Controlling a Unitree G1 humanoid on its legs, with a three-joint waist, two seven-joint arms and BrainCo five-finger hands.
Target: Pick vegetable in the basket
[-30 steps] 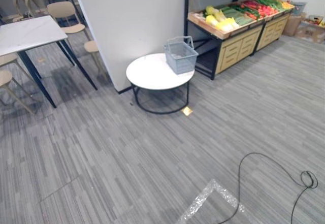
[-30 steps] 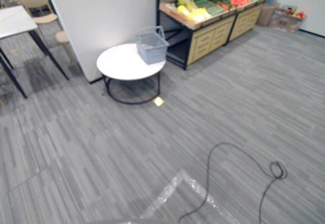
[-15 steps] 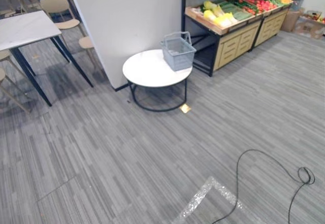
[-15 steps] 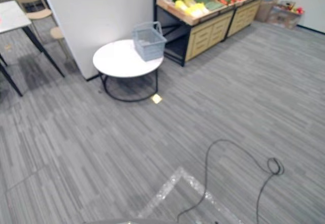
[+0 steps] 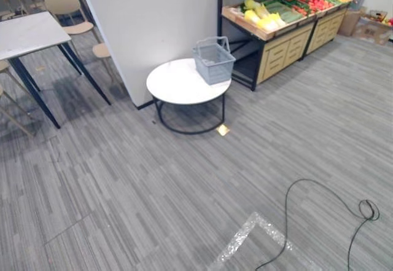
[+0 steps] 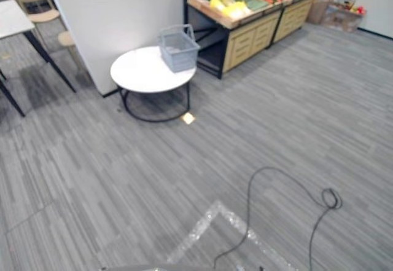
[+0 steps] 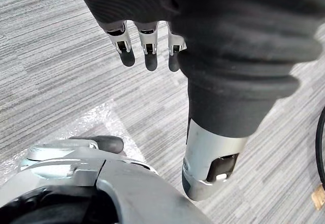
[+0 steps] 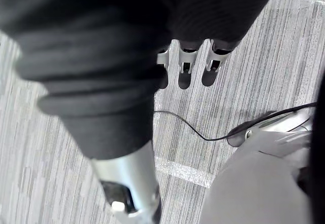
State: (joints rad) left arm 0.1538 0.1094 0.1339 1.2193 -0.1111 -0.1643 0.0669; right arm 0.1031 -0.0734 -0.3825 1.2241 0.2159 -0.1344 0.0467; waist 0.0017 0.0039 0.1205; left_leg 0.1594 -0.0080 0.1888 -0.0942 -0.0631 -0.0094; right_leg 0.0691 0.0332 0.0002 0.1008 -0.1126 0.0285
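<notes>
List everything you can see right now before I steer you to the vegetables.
basket: one, grey-blue, on the round table
round table: one, white top, black frame, ahead
stand: one, wooden, right of the round table
vegetables: many, yellow, green, red, on the stand
rectangular table: one, white, far left
chairs: several, beige, far left
left hand: one, silver, open, holding nothing
right hand: one, silver, open, holding nothing

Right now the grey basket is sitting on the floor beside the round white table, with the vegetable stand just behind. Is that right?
Not quite. The grey basket stands on top of the round white table, at the edge nearest the vegetable stand, not on the floor. The left eye view shows this. The stand is indeed just behind.
</notes>
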